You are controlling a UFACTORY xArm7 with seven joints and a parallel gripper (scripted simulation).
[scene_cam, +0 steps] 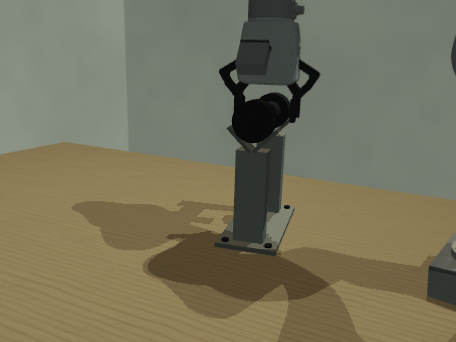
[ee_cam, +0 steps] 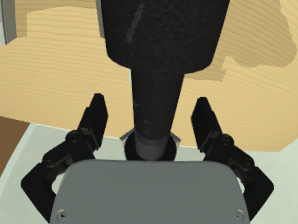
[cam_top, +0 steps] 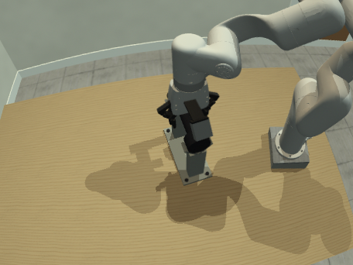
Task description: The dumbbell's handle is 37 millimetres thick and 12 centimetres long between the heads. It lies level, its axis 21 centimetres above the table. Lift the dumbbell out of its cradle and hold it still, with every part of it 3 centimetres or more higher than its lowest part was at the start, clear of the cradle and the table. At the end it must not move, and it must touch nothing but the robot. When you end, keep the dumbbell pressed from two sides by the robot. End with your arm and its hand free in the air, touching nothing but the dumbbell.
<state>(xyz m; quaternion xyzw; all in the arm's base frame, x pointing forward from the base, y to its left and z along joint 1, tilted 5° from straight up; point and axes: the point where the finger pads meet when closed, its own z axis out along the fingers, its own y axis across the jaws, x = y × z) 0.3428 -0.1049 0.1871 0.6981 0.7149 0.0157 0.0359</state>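
Note:
The black dumbbell (scene_cam: 260, 117) lies level in the V-notches of the grey cradle (scene_cam: 256, 197). It also shows in the wrist view (ee_cam: 157, 63), with its near head large at the top and the handle running down between my fingers. My gripper (scene_cam: 268, 107) is open and straddles the handle from above, one finger on each side, with a gap on both sides in the wrist view (ee_cam: 153, 123). In the top view the gripper (cam_top: 188, 116) and wrist hide most of the dumbbell (cam_top: 197, 141).
The cradle's flat base plate (cam_top: 188, 159) is bolted on the wooden table. The arm's own grey base block (cam_top: 288, 149) stands to the right of the cradle. A wall rises behind the table.

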